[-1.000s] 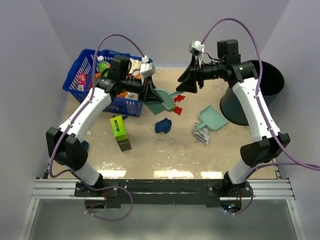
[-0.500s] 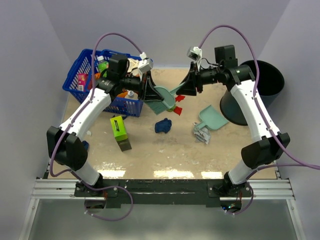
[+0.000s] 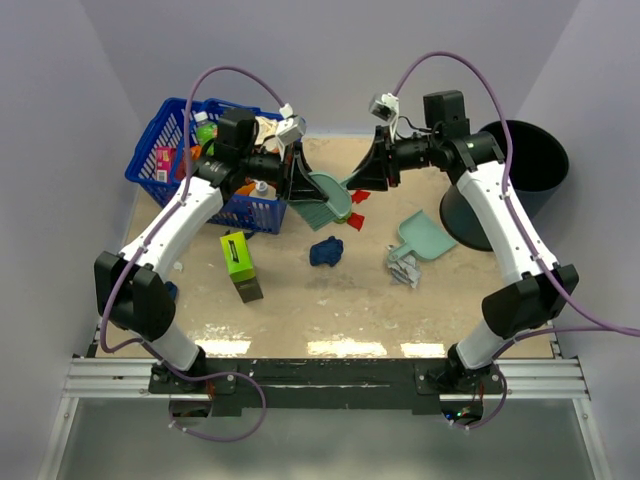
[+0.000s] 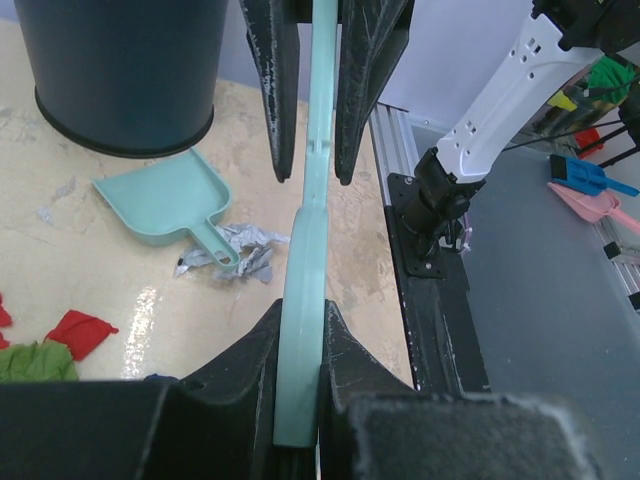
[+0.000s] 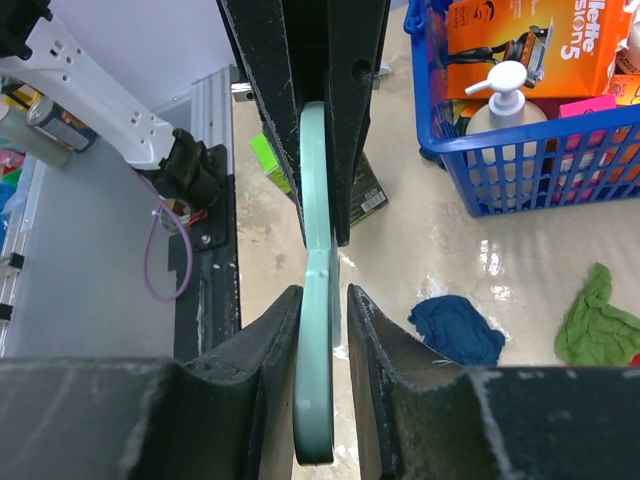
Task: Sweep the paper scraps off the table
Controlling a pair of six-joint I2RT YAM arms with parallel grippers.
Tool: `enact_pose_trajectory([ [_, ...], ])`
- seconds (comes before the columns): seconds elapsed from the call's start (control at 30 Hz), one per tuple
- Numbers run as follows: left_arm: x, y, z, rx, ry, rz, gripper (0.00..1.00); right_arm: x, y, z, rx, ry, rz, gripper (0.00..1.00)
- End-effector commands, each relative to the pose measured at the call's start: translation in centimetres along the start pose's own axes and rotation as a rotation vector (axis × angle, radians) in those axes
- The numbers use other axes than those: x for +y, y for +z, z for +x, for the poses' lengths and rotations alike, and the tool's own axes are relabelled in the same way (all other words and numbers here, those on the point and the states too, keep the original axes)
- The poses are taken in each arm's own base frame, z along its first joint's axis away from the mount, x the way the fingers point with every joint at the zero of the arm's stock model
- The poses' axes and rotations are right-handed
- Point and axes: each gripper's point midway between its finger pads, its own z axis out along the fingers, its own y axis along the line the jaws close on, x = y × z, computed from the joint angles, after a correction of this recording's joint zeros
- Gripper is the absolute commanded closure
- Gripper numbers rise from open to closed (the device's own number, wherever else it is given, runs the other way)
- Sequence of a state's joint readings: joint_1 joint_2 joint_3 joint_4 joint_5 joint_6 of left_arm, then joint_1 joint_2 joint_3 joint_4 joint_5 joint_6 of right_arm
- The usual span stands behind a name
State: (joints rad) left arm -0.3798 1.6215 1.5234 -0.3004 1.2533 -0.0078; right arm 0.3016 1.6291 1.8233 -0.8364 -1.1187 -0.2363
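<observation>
The teal brush (image 3: 328, 196) hangs over the table (image 3: 300, 300) between my two arms. My left gripper (image 3: 298, 180) is shut on its head. My right gripper (image 3: 368, 172) straddles the other end (image 5: 318, 340); one finger touches it, the other stands a small gap off. Paper scraps lie below: a dark blue wad (image 3: 326, 251), red ones (image 3: 357, 197), an olive green one (image 5: 597, 320) and whitish-grey ones (image 3: 404, 268) beside the teal dustpan (image 3: 425, 237).
A blue basket (image 3: 160, 150) full of goods stands at the back left, close behind my left arm. A black bin (image 3: 500, 190) stands at the back right. A green-and-black box (image 3: 238, 258) lies left of the blue wad.
My right gripper has moved left onto the brush handle and its jaws have narrowed around it. The left gripper has held the brush still.
</observation>
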Motion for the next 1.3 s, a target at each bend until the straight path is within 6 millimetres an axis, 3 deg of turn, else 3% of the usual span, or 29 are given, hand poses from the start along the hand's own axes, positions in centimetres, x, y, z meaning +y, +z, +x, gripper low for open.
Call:
enact_pose_trajectory([
  [0.0, -0.4, -0.1, -0.3, -0.011, 0.003, 0.034, 1.00, 1.9, -0.3, -1.2, -0.036, -0.036, -0.036, 0.74],
  [0.17, -0.2, -0.1, -0.4, -0.013, 0.007, 0.031, 1.00, 1.7, -0.3, -1.3, -0.040, -0.027, -0.038, 0.84],
  [0.27, 0.3, 0.0, -0.4, -0.011, -0.002, 0.010, 1.00, 1.6, -0.3, -1.1, -0.036, -0.015, -0.031, 0.99],
  [0.3, 0.6, 0.0, -0.4, -0.011, -0.005, -0.005, 0.93, 1.5, -0.3, -1.1, -0.036, -0.015, -0.025, 1.00],
  [0.37, 2.0, -0.1, -0.4, -0.005, -0.010, -0.091, 0.63, 1.2, -0.6, -1.2, -0.036, 0.008, 0.008, 1.00],
  [0.4, 4.0, -0.5, -0.6, -0.002, -0.004, -0.217, 0.47, 0.2, -1.1, -1.3, -0.038, 0.022, 0.088, 1.00],
  [0.47, 5.5, -1.3, -1.0, 0.004, 0.011, -0.334, 0.39, -1.5, -3.2, -1.7, -0.068, 0.072, 0.176, 1.00],
  [0.5, 6.7, -1.9, -1.5, 0.003, 0.023, -0.420, 0.35, -3.3, -4.7, -1.7, -0.075, 0.105, 0.304, 1.00],
  [0.53, 6.7, -2.3, -2.1, -0.008, 0.043, -0.449, 0.34, -4.8, -7.2, -2.2, -0.108, 0.153, 0.399, 1.00],
  [0.6, 7.6, -3.0, -2.2, -0.022, 0.063, -0.523, 0.31, -6.3, -10.0, -1.8, -0.119, 0.240, 0.510, 1.00],
  [0.63, 7.3, -3.1, -3.2, -0.052, 0.105, -0.541, 0.31, -7.7, -12.9, -2.6, -0.140, 0.233, 0.654, 1.00],
  [0.67, 7.1, -3.1, -3.3, -0.067, 0.119, -0.545, 0.31, -8.1, -14.1, -2.6, -0.112, 0.170, 0.706, 1.00],
  [0.7, 7.2, -2.8, -2.0, -0.059, 0.113, -0.541, 0.31, -8.1, -14.9, -2.5, -0.091, 0.151, 0.750, 1.00],
  [0.73, 6.3, -2.1, -2.5, -0.076, 0.159, -0.527, 0.31, -8.2, -16.5, -3.2, -0.087, 0.109, 0.835, 1.00],
  [0.8, 6.7, -1.0, -0.7, -0.024, 0.209, -0.562, 0.31, -7.8, -17.6, -3.8, -0.085, 0.074, 0.889, 1.00],
  [0.83, 5.6, 1.0, 0.2, 0.019, 0.268, -0.525, 0.31, -7.0, -18.2, -4.7, -0.097, 0.048, 0.914, 1.00],
  [0.9, 5.9, 2.2, 2.3, 0.078, 0.310, -0.594, 0.32, -5.9, -18.5, -4.5, -0.076, 0.046, 0.915, 1.00],
  [0.93, 4.1, 4.3, 1.7, 0.061, 0.396, -0.591, 0.32, -5.0, -18.9, -5.3, -0.091, 0.028, 0.920, 1.00],
  [0.97, 4.1, 4.8, 3.5, 0.082, 0.404, -0.618, 0.31, -4.5, -19.1, -5.7, -0.102, 0.016, 0.924, 1.00],
  [1.0, 3.3, 6.1, 2.7, 0.034, 0.455, -0.635, 0.29, -4.2, -19.4, -6.0, -0.116, 0.001, 0.942, 1.00],
  [1.03, 3.3, 6.9, 3.4, 0.037, 0.442, -0.640, 0.26, -4.1, -20.0, -6.3, -0.129, -0.011, 0.979, 1.00],
  [1.07, 3.3, 7.6, 3.4, 0.038, 0.435, -0.639, 0.24, -3.3, -21.4, -7.7, -0.177, -0.072, 1.044, 1.00],
  [1.13, 4.7, 9.6, 5.9, 0.110, 0.392, -0.621, 0.24, -3.7, -22.1, -7.5, -0.200, -0.108, 1.099, 1.00],
  [1.17, 5.1, 10.2, 5.4, 0.110, 0.394, -0.628, 0.24, -1.8, -23.2, -9.9, -0.293, -0.217, 1.132, 1.00],
  [1.2, 5.8, 10.5, 5.7, 0.128, 0.390, -0.650, 0.24, -2.7, -23.5, -9.3, -0.297, -0.205, 1.162, 1.00],
  [1.23, 6.7, 11.4, 6.9, 0.149, 0.364, -0.647, 0.24, -2.6, -23.8, -9.9, -0.338, -0.187, 1.175, 1.00],
  [1.27, 7.0, 11.9, 6.8, 0.141, 0.359, -0.643, 0.24, -3.5, -23.8, -9.9, -0.347, -0.151, 1.182, 1.00],
])
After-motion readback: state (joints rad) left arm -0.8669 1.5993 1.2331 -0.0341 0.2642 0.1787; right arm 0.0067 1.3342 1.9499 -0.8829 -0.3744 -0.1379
